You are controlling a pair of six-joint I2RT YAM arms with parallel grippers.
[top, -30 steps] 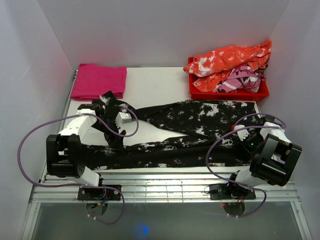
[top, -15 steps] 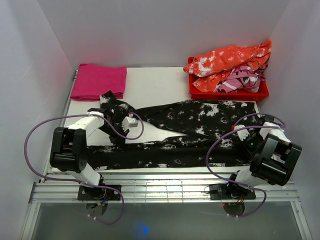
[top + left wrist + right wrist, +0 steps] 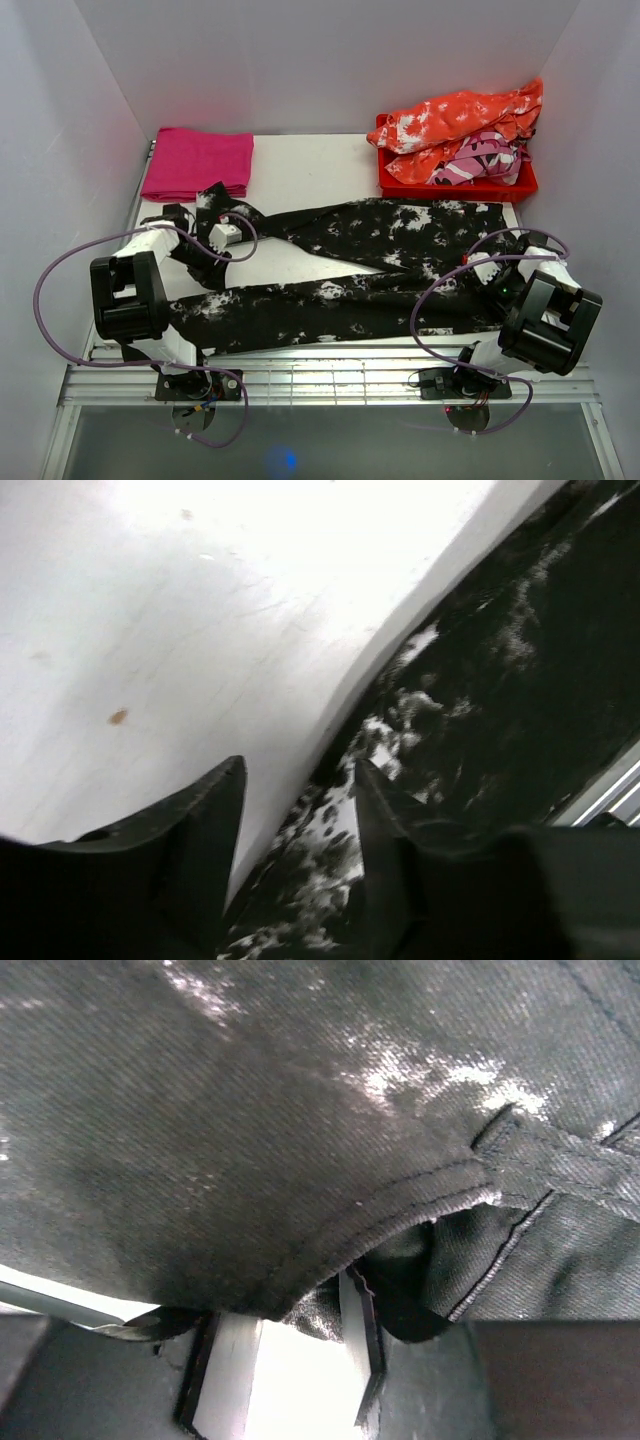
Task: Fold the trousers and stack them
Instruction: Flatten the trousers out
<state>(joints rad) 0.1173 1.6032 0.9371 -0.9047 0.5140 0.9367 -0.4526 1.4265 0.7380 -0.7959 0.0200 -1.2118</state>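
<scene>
Swung toward the near edge since a second ago, the near leg of the trousers [image 3: 300, 305] now slants down toward the left, and my left arm has drawn back with it.

At far left, the magenta cloth [image 3: 198, 160] lies folded in the back corner of the table [image 3: 310, 165], close to the far leg's cuff.

The left gripper [image 3: 298, 775] hangs low over the crook between the two legs. Its jaws are partly spread with nothing pinched, and its wrist view shows bare table and the cloth's edge through the gap. I take this as a let-go between pulls, made to seek a better bite on a leg.

Across the middle, the trousers lie flat in a narrow V, the legs apart at the left and meeting at the waist on the right. The first fold is not yet made.

At right, the right gripper [image 3: 282, 1345] sits at the waist with its jaws partly open. The cloth drapes close over its camera. To my eye it serves as an anchor, so the garment does not slide while the left side is dressed.

Behind it, the red tray [image 3: 455, 187] holds the orange garment [image 3: 460, 115], well clear of the work.
</scene>
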